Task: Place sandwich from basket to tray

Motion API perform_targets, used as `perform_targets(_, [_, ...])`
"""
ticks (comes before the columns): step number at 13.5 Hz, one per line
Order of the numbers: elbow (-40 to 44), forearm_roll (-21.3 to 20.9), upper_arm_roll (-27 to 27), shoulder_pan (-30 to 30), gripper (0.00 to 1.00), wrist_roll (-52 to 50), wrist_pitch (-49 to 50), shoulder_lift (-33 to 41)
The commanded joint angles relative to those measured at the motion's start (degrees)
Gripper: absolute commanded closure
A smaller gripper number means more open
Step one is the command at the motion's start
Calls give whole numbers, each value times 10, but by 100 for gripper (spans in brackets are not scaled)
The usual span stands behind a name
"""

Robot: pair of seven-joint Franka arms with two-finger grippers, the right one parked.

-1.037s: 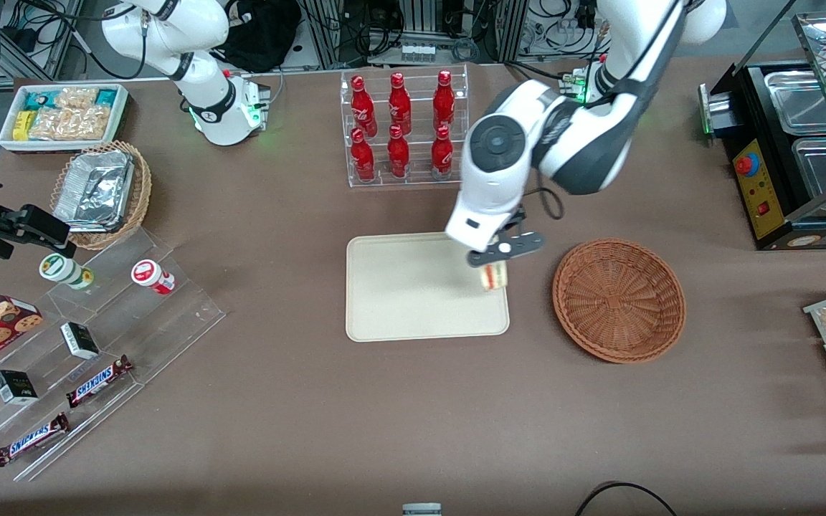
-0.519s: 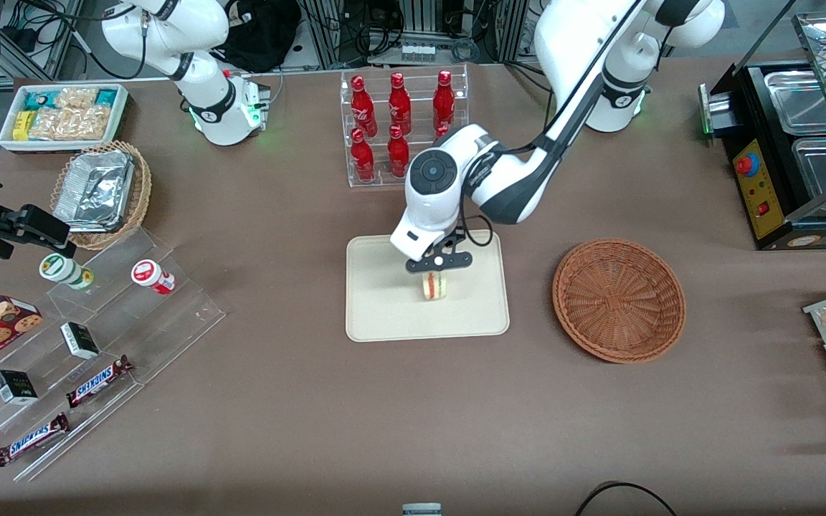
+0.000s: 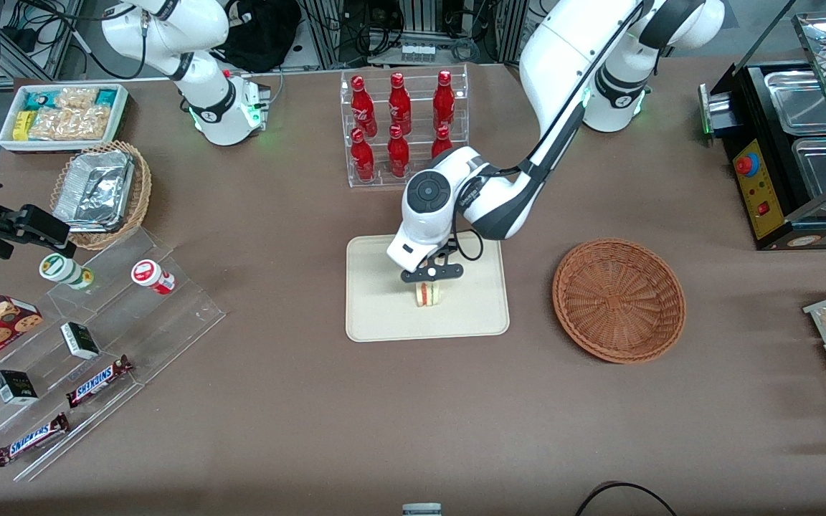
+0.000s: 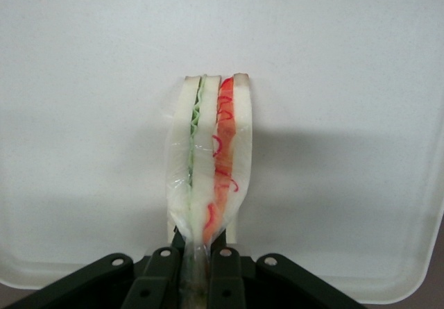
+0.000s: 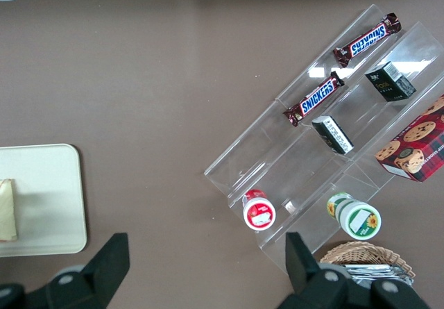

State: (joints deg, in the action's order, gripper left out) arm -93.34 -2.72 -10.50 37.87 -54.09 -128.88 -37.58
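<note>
On the brown desk (image 3: 355, 401), going from the front camera outward, the first task thing is the cream tray (image 3: 377, 315). The sandwich (image 3: 425, 294) stands on edge near the middle of this tray, a little toward the working arm's end. Its white bread and its green and orange-red layers are seen clearly from the left wrist camera (image 4: 210, 163), where it is wrapped in clear film and rests against the tray surface (image 4: 90, 149).

The hand (image 3: 430, 281) is directly above the sandwich and is clenched on its upper edge. In the wrist view the two black fingers (image 4: 223, 271) press the film and the bread from both sides, so the sandwich is held while it touches the tray.

The reddish-brown basket (image 3: 619, 299) lies beside the tray, toward the working arm's end of the desk, and nothing is inside it.

Farther from the camera than the tray stands a clear rack with red bottles (image 3: 402, 129).
</note>
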Motion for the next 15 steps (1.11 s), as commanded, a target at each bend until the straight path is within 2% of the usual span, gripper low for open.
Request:
perform_targets(1, [19, -13, 5, 7, 53, 7, -3, -9])
perform_targets(2, [19, -13, 5, 6, 19, 7, -3, -8])
perform_targets(3, [19, -13, 6, 6, 0, 7, -3, -7])
perform_targets(7, [24, -3, 7, 1, 0, -21, 21, 50])
perform_targets(9, [24, -4, 10, -4, 0, -62, 93, 107])
perform_targets(12, [23, -4, 11, -38, 0, -65, 200, 199])
perform_targets(15, [19, -3, 12, -107, 0, -59, 280, 279])
